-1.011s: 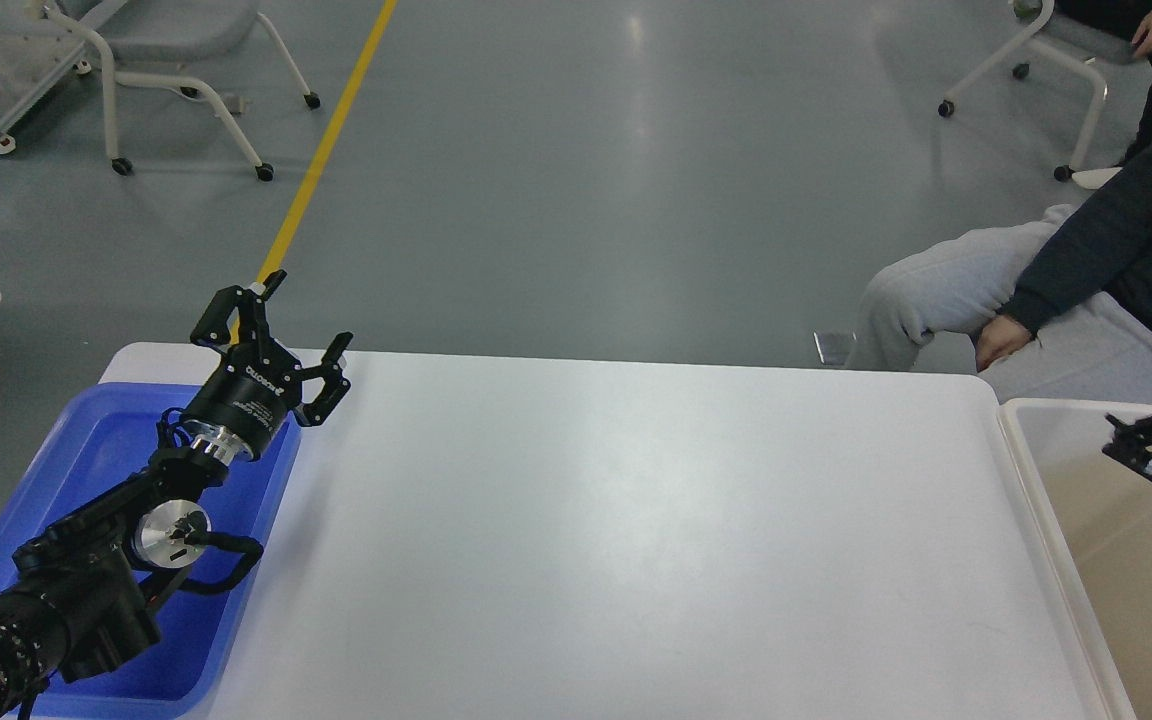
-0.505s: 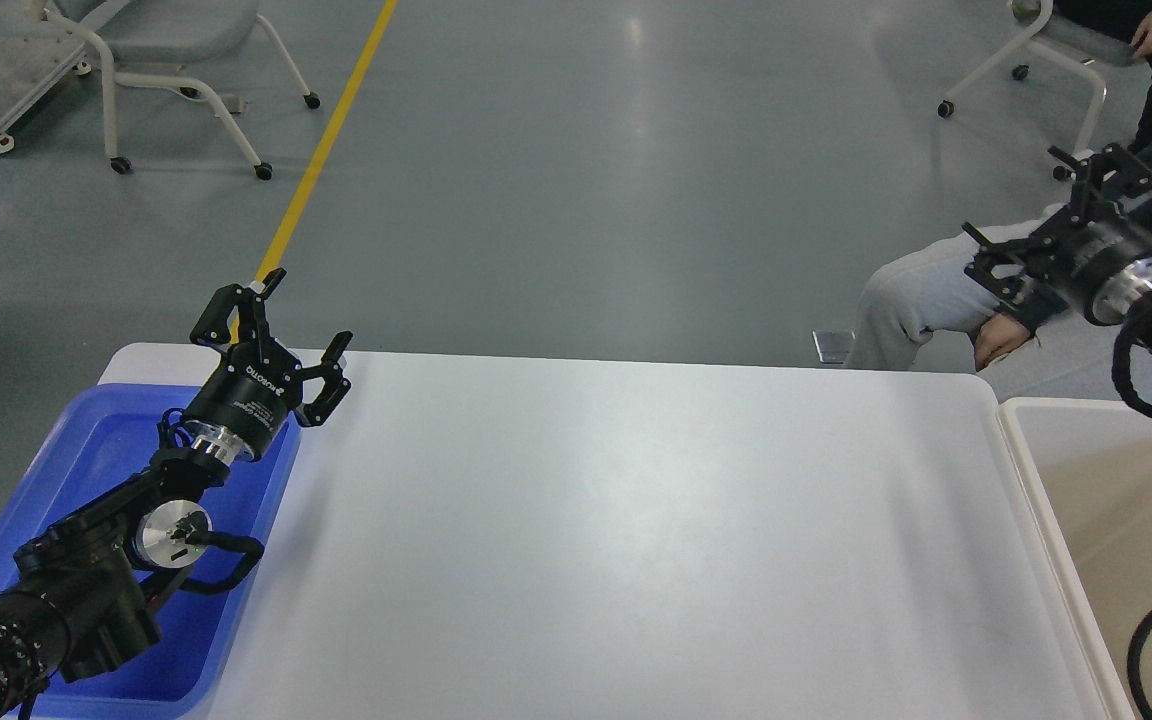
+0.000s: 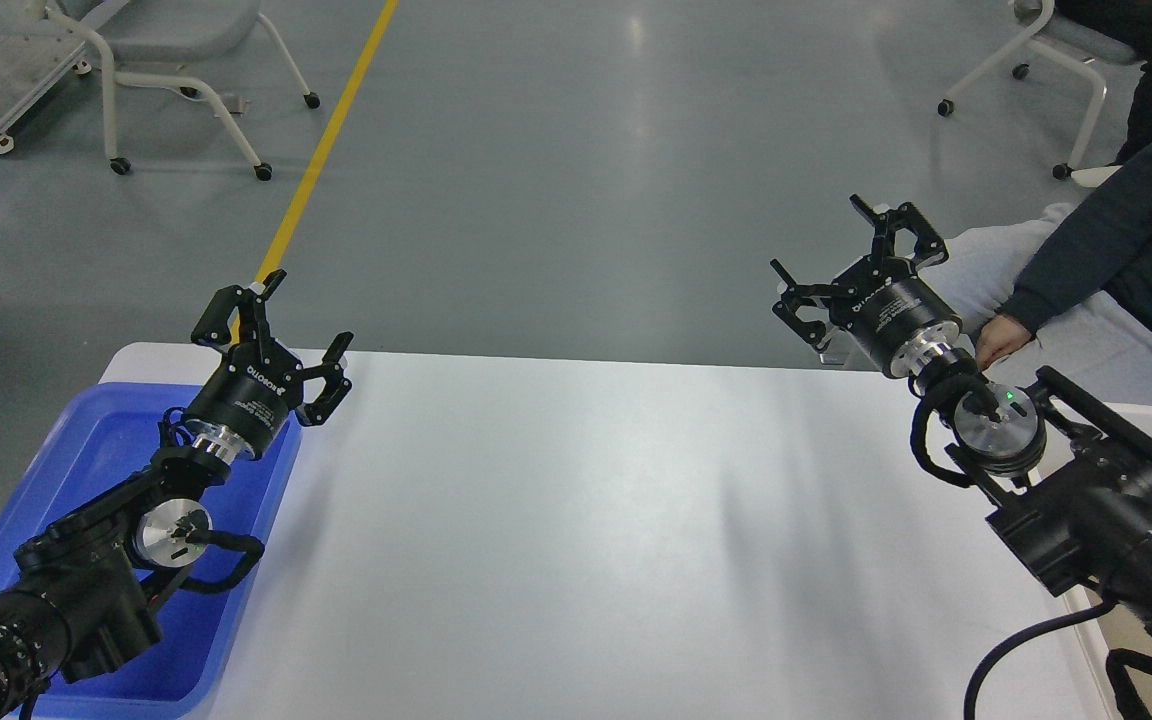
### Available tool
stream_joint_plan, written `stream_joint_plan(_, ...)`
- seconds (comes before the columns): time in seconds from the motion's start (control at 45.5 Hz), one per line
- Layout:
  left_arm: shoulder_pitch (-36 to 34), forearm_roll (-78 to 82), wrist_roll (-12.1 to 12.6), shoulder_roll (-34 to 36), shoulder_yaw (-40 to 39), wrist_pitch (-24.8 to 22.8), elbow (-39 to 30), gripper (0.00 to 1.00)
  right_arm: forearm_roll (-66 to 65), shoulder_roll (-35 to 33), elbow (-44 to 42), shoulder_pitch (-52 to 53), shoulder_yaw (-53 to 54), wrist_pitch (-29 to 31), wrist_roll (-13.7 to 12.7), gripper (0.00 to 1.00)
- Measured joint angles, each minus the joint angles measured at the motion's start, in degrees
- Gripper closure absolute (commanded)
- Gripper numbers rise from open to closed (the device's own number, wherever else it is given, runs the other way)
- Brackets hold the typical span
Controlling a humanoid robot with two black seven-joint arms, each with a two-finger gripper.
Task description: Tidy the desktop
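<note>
My left hand (image 3: 281, 320) hangs at the left of the frame, over the far corner of the blue tray (image 3: 96, 450), fingers spread wide and gripping nothing. My right hand (image 3: 856, 255) sits at the upper right, just past the far edge of the bench (image 3: 576, 540), also wide open and empty. The bench fills the lower middle of the frame, its long axis running left to right, and it lies below and between both hands. Its white top shows bare: only glare and the soft shadows of my arms.

So the relation that matters: anything to be tidied would lie toward the centre, inward from either hand, about equally near to both. Right now I can pick out no loose item there, so I judge the tidying is either done or waiting on new things.

Hard to make out: the cream bin (image 3: 1146, 415) at the right edge is mostly hidden behind my right arm, and my left arm covers much of the tray floor, so there may be contents I can't see. The bench's near edge is cut off.
</note>
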Motion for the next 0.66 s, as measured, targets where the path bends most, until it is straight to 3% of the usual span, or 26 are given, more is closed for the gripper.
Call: stream_joint_plan(0.659, 0.0, 0.0, 0.0, 0.0, 0.0, 0.0, 0.0, 0.00, -0.1, 5.0, -4.6, -8.3, -0.4, 3.4, 2.4, 0.00)
